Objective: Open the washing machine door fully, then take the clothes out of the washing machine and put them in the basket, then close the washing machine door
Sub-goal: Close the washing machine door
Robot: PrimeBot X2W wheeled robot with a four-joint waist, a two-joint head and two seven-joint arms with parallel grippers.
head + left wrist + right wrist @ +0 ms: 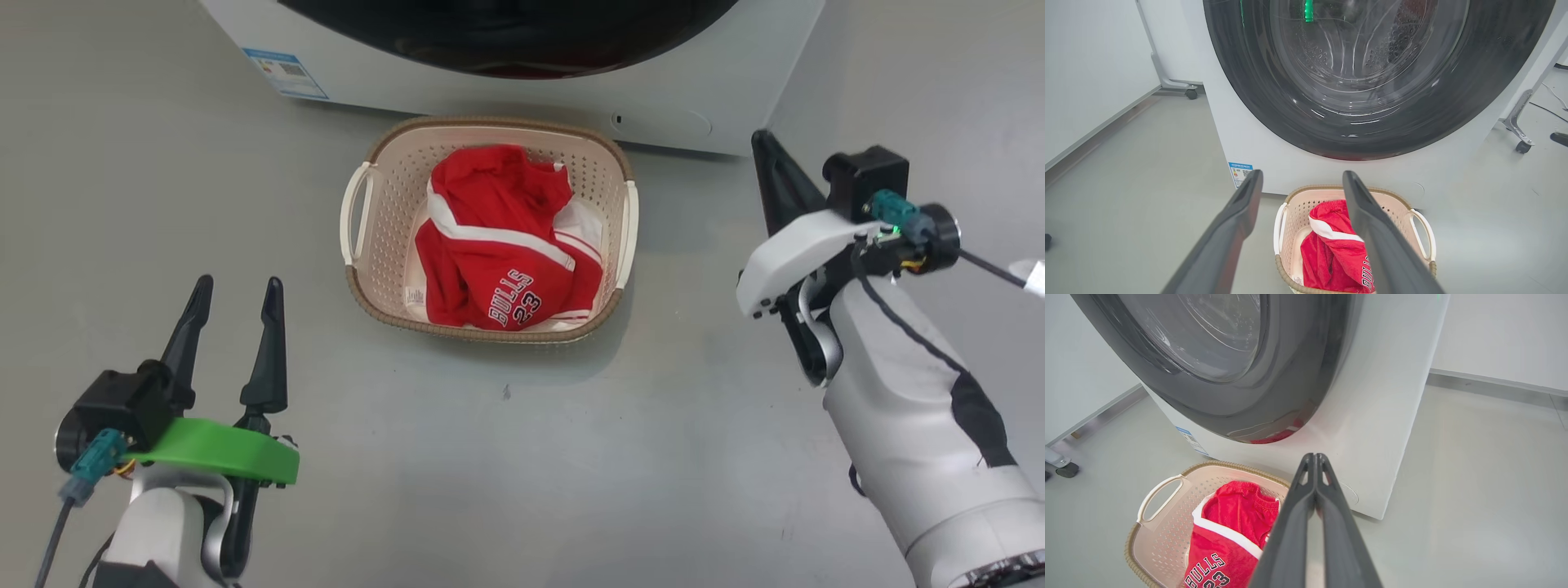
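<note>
The washing machine [718,82] stands at the top of the head view, its round black washing machine door [506,33] lying flat against the front. On the floor just before it sits the cream basket [490,124], holding the red clothes [498,245] with "BULLS 23" lettering. My left gripper [238,286] hovers open and empty at the lower left, well short of the basket. My right gripper [763,143] is shut on nothing, to the right of the basket near the machine's corner. The left wrist view shows the door [1372,81], basket [1423,228], clothes [1331,249] and gripper [1302,175]. The right wrist view shows the door [1229,375], basket [1237,465], clothes [1229,539] and gripper [1312,455].
Grey floor spreads on all sides of the basket. A blue label [286,73] marks the machine's lower left corner. Wheeled stand legs [1519,143] flank the machine on the right and another leg [1188,93] on the left. A white wall [1086,81] runs along the left.
</note>
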